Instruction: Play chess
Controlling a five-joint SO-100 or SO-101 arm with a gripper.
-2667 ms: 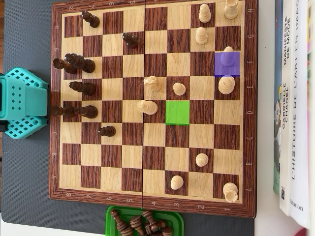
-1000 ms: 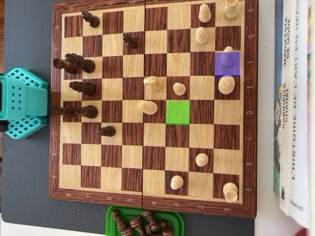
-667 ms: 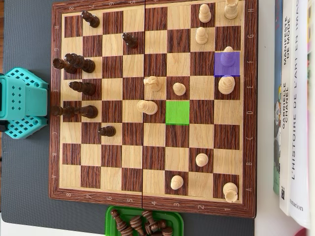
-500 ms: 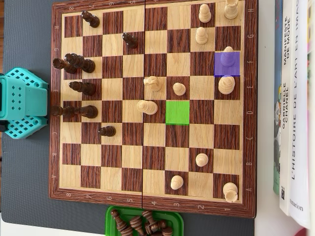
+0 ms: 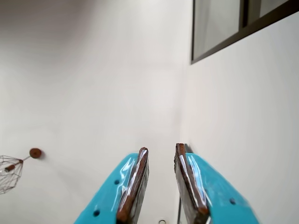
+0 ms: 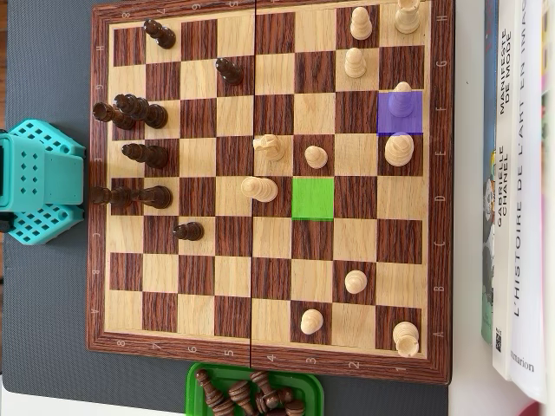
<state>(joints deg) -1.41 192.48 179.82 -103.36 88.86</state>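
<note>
Mid-game, move not begun: claw [image 5: 161, 150] slightly parted, empty, aimed at ceiling; purple-marked piece [image 6: 401, 101] untouched, green square [image 6: 313, 198] vacant.

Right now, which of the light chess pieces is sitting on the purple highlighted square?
The light piece near the board's right edge in the overhead view, just above a larger light piece; only it is tinted purple.

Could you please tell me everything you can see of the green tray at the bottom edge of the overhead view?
The green tray looks like bright green plastic with a raised rim and rounded corners. It sits just below the chessboard, against its wooden border, and is cut off by the picture's bottom edge. Several dark chess pieces lie tumbled on their sides inside it.
</note>
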